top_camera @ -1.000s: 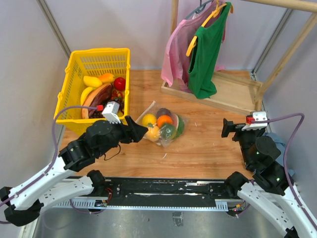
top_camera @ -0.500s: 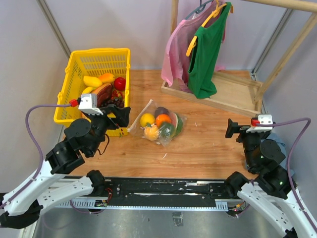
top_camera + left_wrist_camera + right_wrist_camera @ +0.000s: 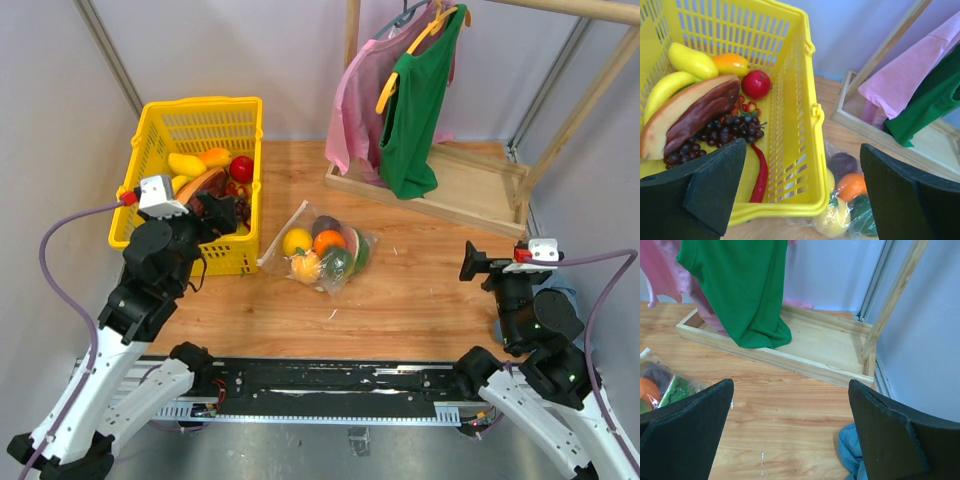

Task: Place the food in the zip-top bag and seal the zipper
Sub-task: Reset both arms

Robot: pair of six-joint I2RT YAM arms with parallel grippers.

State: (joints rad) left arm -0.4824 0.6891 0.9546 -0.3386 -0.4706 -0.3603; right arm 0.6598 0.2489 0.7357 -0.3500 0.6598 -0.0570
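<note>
Wooden table [image 3: 420, 300] enclosed by pale walls [image 3: 60, 120], seen from above. Behind and to the right of the zip-top bag [image 3: 345, 272] stands a wooden clothes rack [image 3: 470, 190] bearing a green shirt [image 3: 415, 110] and a pink shirt [image 3: 350, 115]. To the bag's left sits a yellow basket [image 3: 150, 130] of toy produce. The bag lies mid-table with the food [image 3: 330, 243] inside it; whether its seal is closed cannot be told. The left gripper [image 3: 802, 147], jaws spread and empty, hangs over the basket's corner nearest the bag. The right gripper [image 3: 790, 384], likewise spread and empty, hovers well to the bag's right. A second earlier the left gripper hovered near the bag's left edge; it has since withdrawn.
</note>
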